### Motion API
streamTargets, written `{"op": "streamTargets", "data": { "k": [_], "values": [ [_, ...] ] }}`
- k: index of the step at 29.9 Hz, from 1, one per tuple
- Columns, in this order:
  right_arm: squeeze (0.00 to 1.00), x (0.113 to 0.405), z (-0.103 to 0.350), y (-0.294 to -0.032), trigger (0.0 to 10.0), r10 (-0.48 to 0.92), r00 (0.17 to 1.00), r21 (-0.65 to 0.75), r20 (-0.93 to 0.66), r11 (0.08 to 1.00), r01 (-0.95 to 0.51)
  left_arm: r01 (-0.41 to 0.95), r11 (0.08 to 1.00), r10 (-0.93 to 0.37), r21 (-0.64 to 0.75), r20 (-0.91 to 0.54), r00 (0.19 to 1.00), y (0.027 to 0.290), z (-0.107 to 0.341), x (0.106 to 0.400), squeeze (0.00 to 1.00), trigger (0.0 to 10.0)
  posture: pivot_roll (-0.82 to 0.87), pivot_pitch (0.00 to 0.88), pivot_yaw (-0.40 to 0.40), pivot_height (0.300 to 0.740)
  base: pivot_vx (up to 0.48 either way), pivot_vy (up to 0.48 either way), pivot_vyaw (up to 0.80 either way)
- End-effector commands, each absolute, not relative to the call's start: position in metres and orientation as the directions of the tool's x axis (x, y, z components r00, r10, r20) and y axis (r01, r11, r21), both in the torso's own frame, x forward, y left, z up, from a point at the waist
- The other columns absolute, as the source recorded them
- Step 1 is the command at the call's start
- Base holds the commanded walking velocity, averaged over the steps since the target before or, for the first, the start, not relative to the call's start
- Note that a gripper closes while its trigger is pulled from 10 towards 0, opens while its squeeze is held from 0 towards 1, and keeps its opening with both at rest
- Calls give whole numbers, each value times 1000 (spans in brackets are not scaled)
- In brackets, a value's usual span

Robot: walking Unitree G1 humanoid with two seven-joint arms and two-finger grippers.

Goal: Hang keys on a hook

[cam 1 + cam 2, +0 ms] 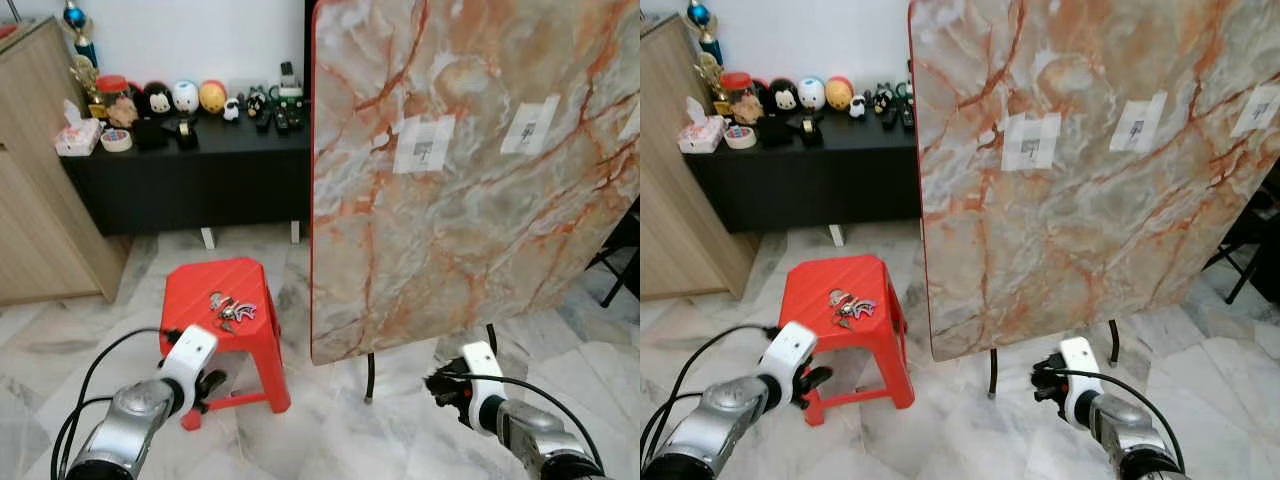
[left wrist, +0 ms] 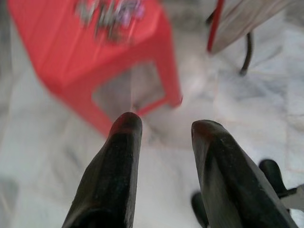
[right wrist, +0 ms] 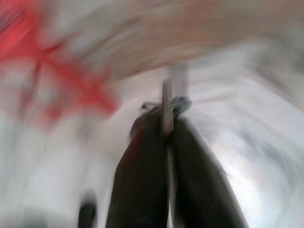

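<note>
Your keys (image 1: 231,309) lie on the red stool (image 1: 195,285) for easy reach; left end effector (image 2: 164,128) is released, right end effector (image 3: 164,124) clenched.

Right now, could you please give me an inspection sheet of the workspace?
Surface: red stool on marble floor.
Job's things: keys lie on the stool; hooks on taped patches of the tilted marble board.
Clutter: toys, tape and tissues on black sideboard.
Grippers: left gripper open, short of the stool; right gripper shut on a thin metal piece, blurred.
Cables: black cables along both arms.
Surroundings: wooden cabinet, white wall.
</note>
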State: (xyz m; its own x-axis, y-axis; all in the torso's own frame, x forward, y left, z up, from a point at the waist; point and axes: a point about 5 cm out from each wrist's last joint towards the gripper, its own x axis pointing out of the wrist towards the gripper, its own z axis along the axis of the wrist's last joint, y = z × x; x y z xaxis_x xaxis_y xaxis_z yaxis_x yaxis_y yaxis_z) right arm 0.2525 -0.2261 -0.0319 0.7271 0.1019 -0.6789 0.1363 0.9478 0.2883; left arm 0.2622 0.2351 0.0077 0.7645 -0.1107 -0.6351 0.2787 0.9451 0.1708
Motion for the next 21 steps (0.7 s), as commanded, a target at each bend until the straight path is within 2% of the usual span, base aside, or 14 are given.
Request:
{"op": "streamTargets", "data": {
  "k": [1, 3, 8, 9, 10, 11, 12, 13, 14, 15, 18, 21],
  "values": [
    [0, 251, -32, -237, 0, -32, 743, 318, -668, 891, 324, 225, 958, -59, 181, -641, 765, 241, -3, 254, 0, 10000, 90, 0, -56, 740, 0, 0, 0],
    [0, 258, -25, -241, 0, -130, 774, 360, -619, 829, 427, 201, 961, -31, 190, -651, 759, 242, -13, 247, 0, 10000, 89, 0, -49, 740, 0, 0, 0],
    [0, 264, -20, -245, 0, -222, 773, 397, -595, 754, 522, 167, 969, -3, 184, -665, 747, 244, -25, 237, 0, 10000, 73, 0, -43, 740, 0, 0, 0],
    [0, 267, -18, -242, 3608, -224, 777, 406, -588, 749, 523, 165, 968, 4, 188, -670, 742, 244, -29, 233, 0, 10000, 68, 0, -37, 740, 0, 0, 0],
    [0, 270, -16, -240, 2667, -218, 790, 424, -573, 746, 513, 163, 968, 7, 189, -673, 740, 243, -31, 232, 0, 10000, 72, 0, -38, 740, 0, 0, 0],
    [0, 272, -14, -239, 2667, -213, 799, 437, -562, 743, 506, 162, 968, 9, 190, -674, 739, 243, -32, 231, 0, 10000, 72, 0, -38, 740, 0, 0, 0],
    [0, 273, -13, -238, 3020, -202, 807, 453, -555, 740, 497, 161, 969, 9, 188, -677, 736, 242, -34, 230, 0, 10000, 72, 0, -38, 740, 0, 0, 0],
    [0, 274, -13, -236, 3961, -194, 810, 464, -554, 735, 494, 162, 969, 9, 187, -681, 733, 242, -35, 230, 0, 10000, 72, 0, -38, 740, 0, 0, 0],
    [0, 274, -13, -235, 5412, -182, 808, 469, -560, 735, 490, 171, 966, 7, 192, -686, 728, 241, -36, 229, 0, 10000, 73, 0, -39, 740, 0, 0, 0],
    [0, 273, -16, -232, 10000, -161, 798, 412, -580, 788, 458, 176, 966, 3, 189, -689, 725, 240, -38, 227, 0, 10000, 67, 0, -36, 740, 0, 0, 0],
    [0, 256, -30, -233, 10000, -161, 735, 223, -659, 891, 395, 195, 963, -11, 186, -695, 719, 237, -42, 225, 0, 10000, 63, 0, -31, 740, 0, 0, 0],
    [0, 233, -47, -237, 10000, -181, 634, 126, -751, 904, 408, 193, 966, -16, 174, -702, 712, 236, -44, 223, 0, 10000, 64, 0, -30, 740, 0, 0, 0]
  ]
}}
